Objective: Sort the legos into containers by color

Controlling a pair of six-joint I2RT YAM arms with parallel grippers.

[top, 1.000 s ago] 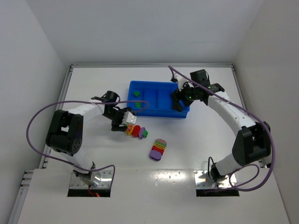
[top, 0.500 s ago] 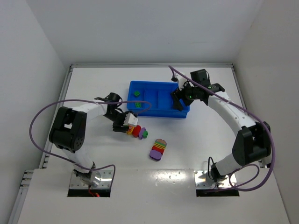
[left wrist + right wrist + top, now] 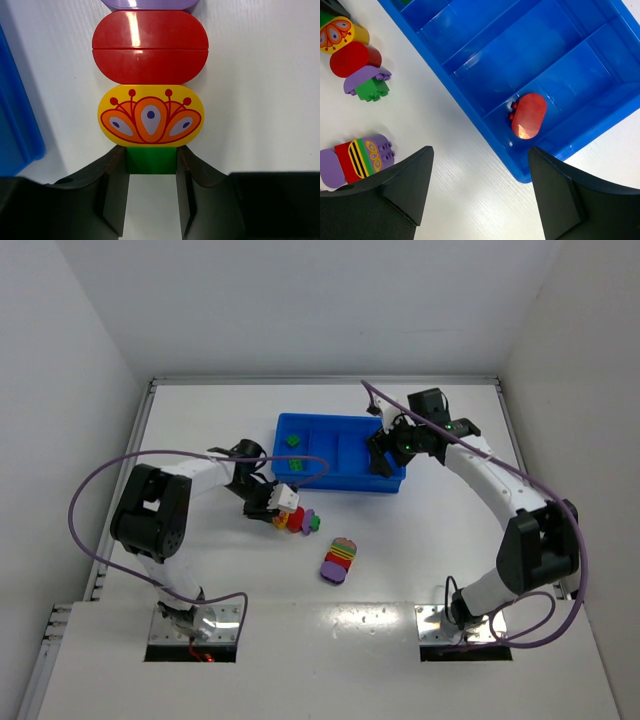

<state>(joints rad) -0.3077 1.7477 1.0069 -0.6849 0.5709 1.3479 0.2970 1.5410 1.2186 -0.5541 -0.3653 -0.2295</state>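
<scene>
Closing in since a second ago, the left gripper (image 3: 151,166) now clamps the green lego (image 3: 150,159) at the end of a clump (image 3: 293,521) on the worktop (image 3: 200,420), near the tray's (image 3: 340,484) near-left corner. The right gripper (image 3: 480,156) hangs released over the tray's right-end compartment, where a red lego (image 3: 529,116) lies.

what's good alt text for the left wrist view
The left gripper holds a small green brick between its two dark fingers, at the end of a clump on the white table: next a yellow patterned piece, red pieces, a purple edge. Blue tray wall at left.
</scene>
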